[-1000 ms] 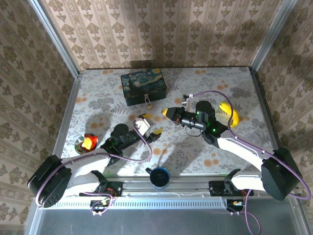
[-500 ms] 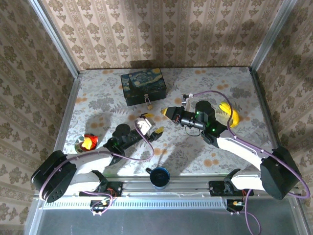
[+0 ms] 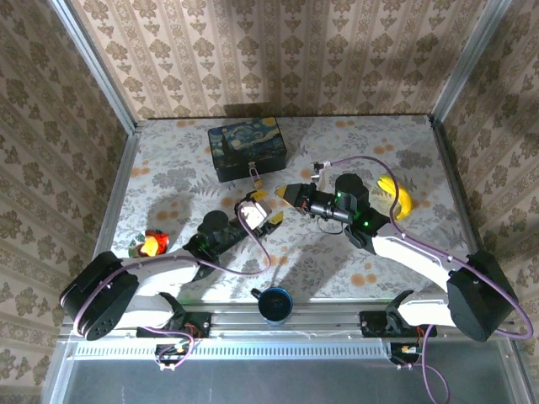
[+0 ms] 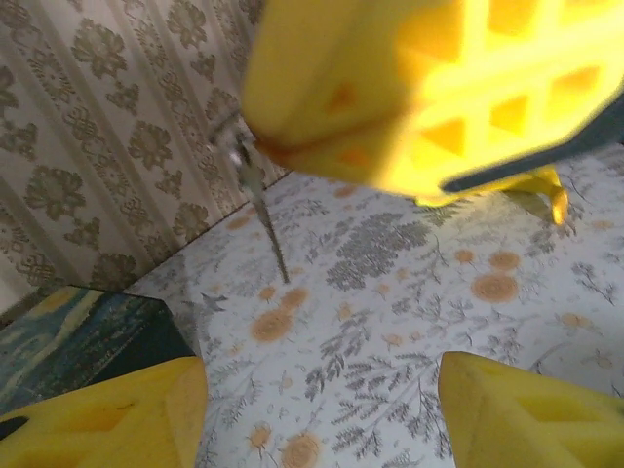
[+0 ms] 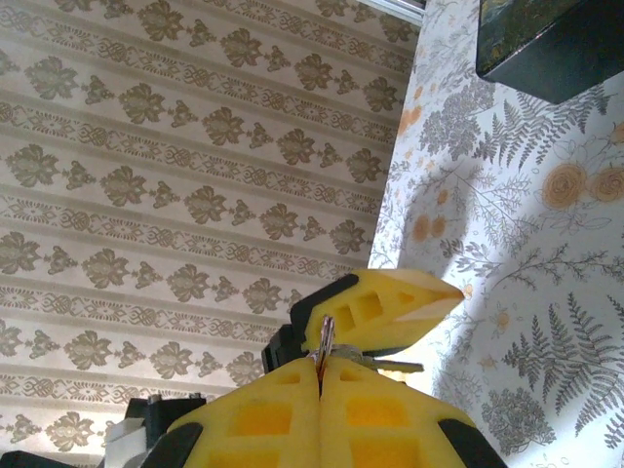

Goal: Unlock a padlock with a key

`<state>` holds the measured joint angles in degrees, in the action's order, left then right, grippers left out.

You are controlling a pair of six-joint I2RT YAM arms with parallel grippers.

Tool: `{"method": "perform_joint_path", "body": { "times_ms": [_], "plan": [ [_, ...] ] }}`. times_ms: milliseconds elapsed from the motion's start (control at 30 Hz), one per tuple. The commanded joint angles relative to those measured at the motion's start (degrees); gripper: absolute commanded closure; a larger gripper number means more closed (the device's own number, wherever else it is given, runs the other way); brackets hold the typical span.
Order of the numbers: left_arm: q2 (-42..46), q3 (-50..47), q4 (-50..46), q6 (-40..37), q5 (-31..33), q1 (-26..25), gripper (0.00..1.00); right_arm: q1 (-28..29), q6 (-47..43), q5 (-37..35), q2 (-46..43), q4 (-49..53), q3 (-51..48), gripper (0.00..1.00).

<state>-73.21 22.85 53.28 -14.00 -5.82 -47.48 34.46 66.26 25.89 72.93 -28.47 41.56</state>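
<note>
I'm watching my right pincer [image 3: 289, 194] clamping the key [image 4: 261, 210] over the floral worktop [image 3: 168, 181], left pincer [image 3: 266, 216] gaping just beside it. The padlock [image 3: 253, 175] is hanging at the blue box [image 3: 246, 143] front, patterned wallpaper [image 3: 253, 50] rising behind.

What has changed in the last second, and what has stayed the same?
The left gripper moved forward, closer to the right gripper, jaws open and empty. The right gripper hardly moved and is shut on the key. Nothing was grasped or released. The padlock, the dark blue box and the mug stayed in place.
</note>
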Motion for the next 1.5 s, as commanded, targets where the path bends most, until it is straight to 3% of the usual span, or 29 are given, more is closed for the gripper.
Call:
{"method": "perform_joint_path", "body": {
  "times_ms": [0,700,800,1033,1333,1467],
  "plan": [
    [-1.00,1.97,5.13,-1.20,1.98,1.00,0.37,0.44,0.32,-0.75,-0.29,-1.77,2.03,1.00],
    [-5.07,7.50,6.57,-0.50,-2.34,2.01,0.53,1.22,0.71,-0.21,0.95,-2.21,2.21,1.00],
    [-5.01,8.16,6.62,-0.59,-3.41,2.08,0.61,1.29,0.80,-0.12,1.19,-2.13,2.04,1.00],
    [-1.51,8.53,1.32,-2.28,-5.81,2.14,1.00,1.14,-0.53,-1.09,0.58,0.03,1.76,1.00],
    [6.33,7.21,-11.15,-3.05,-7.89,2.68,1.00,0.62,-4.66,-3.13,-1.24,6.51,2.81,1.00],
    [10.20,7.14,-18.74,-2.75,-9.96,3.14,1.00,0.44,-5.82,-3.00,-1.24,8.15,3.68,0.90]
  ]
}}
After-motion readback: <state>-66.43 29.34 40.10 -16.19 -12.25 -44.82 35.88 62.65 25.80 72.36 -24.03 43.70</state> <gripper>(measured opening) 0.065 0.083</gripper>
